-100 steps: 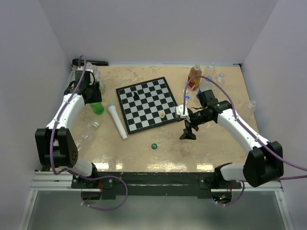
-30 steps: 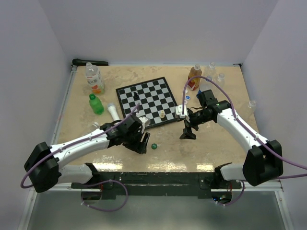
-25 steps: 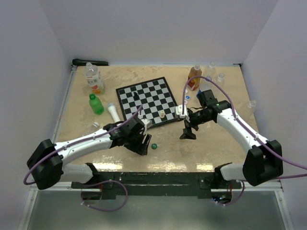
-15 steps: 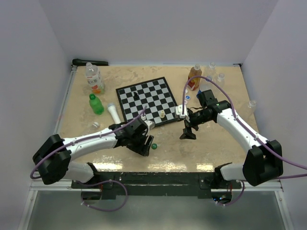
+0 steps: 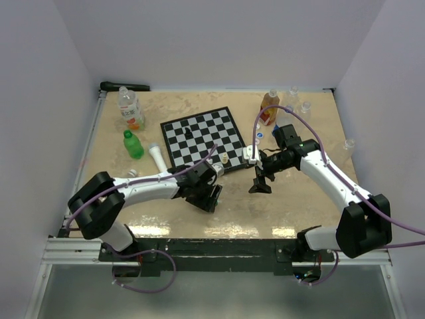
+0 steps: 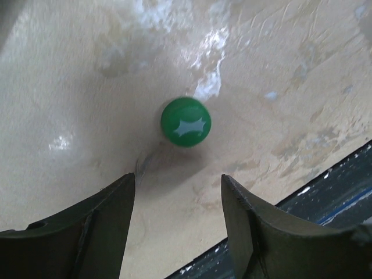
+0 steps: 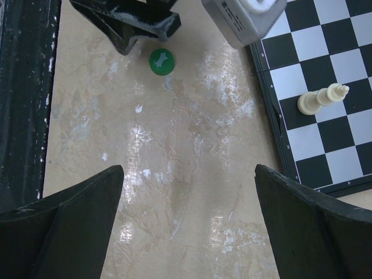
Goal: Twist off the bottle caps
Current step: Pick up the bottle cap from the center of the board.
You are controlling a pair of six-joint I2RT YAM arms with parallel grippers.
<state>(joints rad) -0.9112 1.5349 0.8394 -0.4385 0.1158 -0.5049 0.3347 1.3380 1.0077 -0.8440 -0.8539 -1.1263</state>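
Note:
A loose green bottle cap lies flat on the table, just beyond the tips of my left gripper and in line with the gap between them. That gripper is open and touches nothing. In the top view the left gripper covers the cap. My right gripper hangs wide open over bare table near the chessboard's corner, and its wrist view shows the green cap beside the left fingers. Bottles stand at the back: a green one, an orange-labelled one and an orange one.
A chessboard with a few pieces fills the middle, and a pale piece stands near its edge. A long white tube lies left of the board. Clear bottles stand at the back right. The table's front edge is close in front of the cap.
My left arm has swung from the back left to the front middle, ending over the green cap with its jaws slightly wider. The right arm has not moved.

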